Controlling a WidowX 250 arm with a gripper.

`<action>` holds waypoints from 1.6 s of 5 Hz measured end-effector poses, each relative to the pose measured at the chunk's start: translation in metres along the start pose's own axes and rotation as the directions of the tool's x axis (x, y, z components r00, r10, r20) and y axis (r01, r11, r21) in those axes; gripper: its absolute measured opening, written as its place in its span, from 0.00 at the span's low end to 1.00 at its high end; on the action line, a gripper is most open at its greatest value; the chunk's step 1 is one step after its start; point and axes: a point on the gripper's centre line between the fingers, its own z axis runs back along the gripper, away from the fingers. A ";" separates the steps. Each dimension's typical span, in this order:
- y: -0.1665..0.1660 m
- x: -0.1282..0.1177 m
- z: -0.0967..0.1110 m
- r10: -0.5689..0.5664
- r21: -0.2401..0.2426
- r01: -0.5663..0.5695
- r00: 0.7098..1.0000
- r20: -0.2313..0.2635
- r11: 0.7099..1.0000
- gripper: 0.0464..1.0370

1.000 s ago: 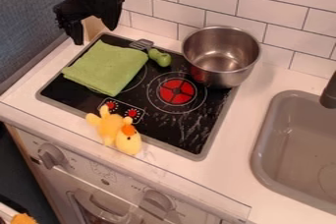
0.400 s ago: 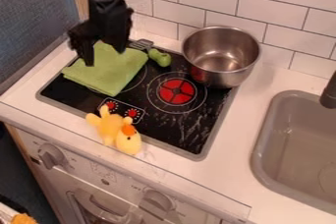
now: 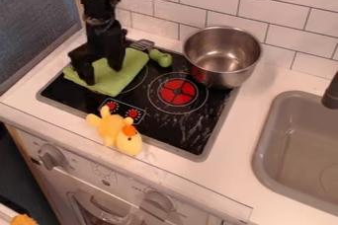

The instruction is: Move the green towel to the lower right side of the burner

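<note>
in the upper left of the frame, the gripper [image 3: 104,75] — fingers spread — is over the green towel [image 3: 129,73] on the black cooktop [image 3: 158,129].

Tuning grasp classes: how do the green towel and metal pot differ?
Towel is matte green; pot is shiny silver. Towel lies flat; pot stands upright, open-topped. Towel has the pincer over it; pot doesn't. Shared: both rest at least partly on the black cooktop.
</note>
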 end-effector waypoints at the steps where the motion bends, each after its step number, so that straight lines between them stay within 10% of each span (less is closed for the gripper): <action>1: 0.004 -0.002 -0.002 0.003 0.003 -0.003 1.000 -0.005 1.000 0.96; 4: 0.029 0.034 -0.001 0.004 0.022 -0.004 1.000 0.003 1.000 0.96; 8: 0.032 0.141 0.011 -0.014 0.052 0.012 0.999 0.032 0.999 0.96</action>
